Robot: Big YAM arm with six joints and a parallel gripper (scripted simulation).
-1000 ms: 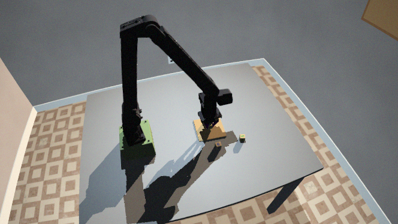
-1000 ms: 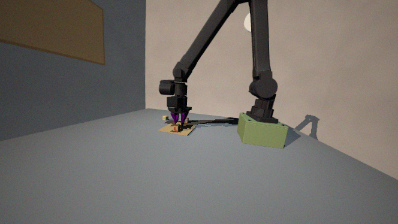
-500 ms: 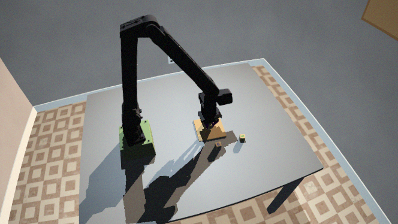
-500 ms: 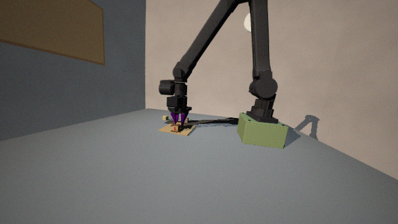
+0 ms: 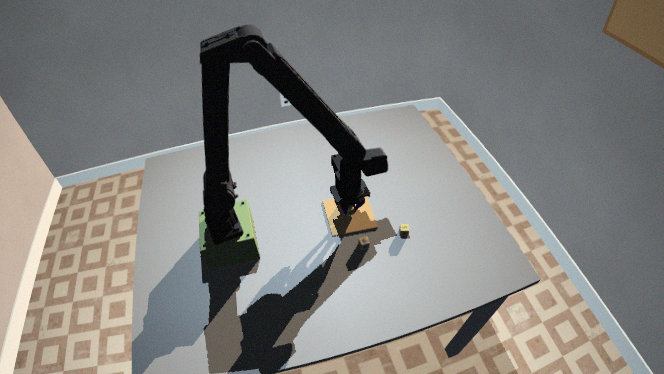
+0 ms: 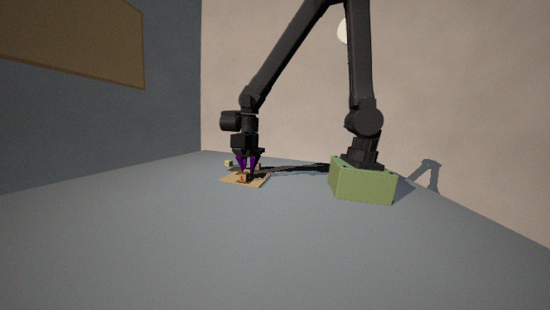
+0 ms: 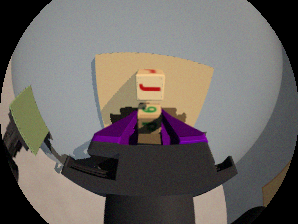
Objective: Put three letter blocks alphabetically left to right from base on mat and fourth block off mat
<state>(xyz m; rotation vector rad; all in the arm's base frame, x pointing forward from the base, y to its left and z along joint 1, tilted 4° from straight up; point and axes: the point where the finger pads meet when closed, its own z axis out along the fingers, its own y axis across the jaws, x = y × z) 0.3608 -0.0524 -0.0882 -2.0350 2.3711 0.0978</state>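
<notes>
- Gripping a green-lettered block (image 7: 149, 120), the claw (image 5: 352, 209) (image 6: 248, 171) (image 7: 149, 113) points down over the mat (image 5: 329, 212) (image 6: 230, 179) (image 7: 111, 67).
- Red-L block (image 6: 242, 177) (image 7: 150, 87) on the mat.
- Two blocks (image 5: 364, 241) (image 5: 404, 230) off the mat.

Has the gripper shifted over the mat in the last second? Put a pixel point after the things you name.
No; in the top view the gripper (image 5: 353, 209) (image 6: 247, 171) (image 7: 149, 113) is over the same part of the mat (image 5: 327, 212) (image 6: 258, 185) (image 7: 115, 65), with no visible shift.
</notes>
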